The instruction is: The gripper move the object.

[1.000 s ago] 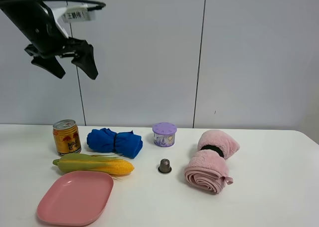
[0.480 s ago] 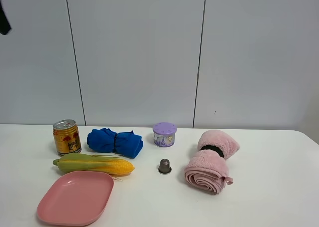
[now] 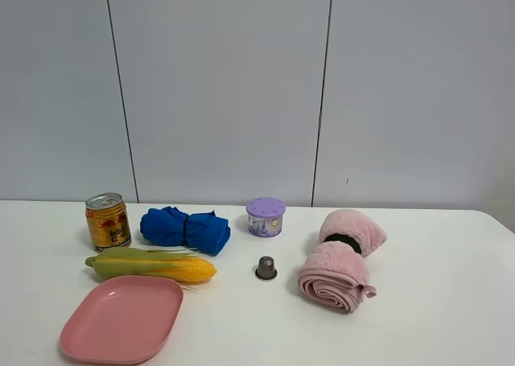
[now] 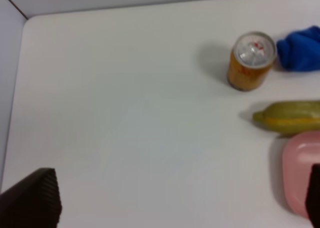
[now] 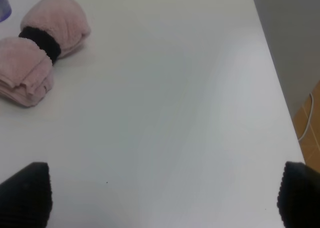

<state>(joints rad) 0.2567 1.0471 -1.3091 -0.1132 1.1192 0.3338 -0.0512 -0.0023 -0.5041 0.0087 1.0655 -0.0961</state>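
The gold-yellow Red Bull can (image 3: pixel 108 221) stands upright at the back left of the white table, left of a blue cloth (image 3: pixel 185 228). It also shows in the left wrist view (image 4: pixel 251 61), silver top up. No gripper shows in the exterior high view. My left gripper (image 4: pixel 175 203) is open and empty, high above the bare table, well away from the can. My right gripper (image 5: pixel 162 195) is open and empty above the table's right part.
A corn cob (image 3: pixel 151 265) lies in front of the can, with a pink plate (image 3: pixel 122 318) in front of it. A purple lidded jar (image 3: pixel 265 217), a small grey capsule (image 3: pixel 266 267) and a rolled pink towel (image 3: pixel 342 257) sit mid-table.
The left arm, raised at the upper left one second ago, has moved out of the exterior view past its left edge. The objects on the table have not moved.
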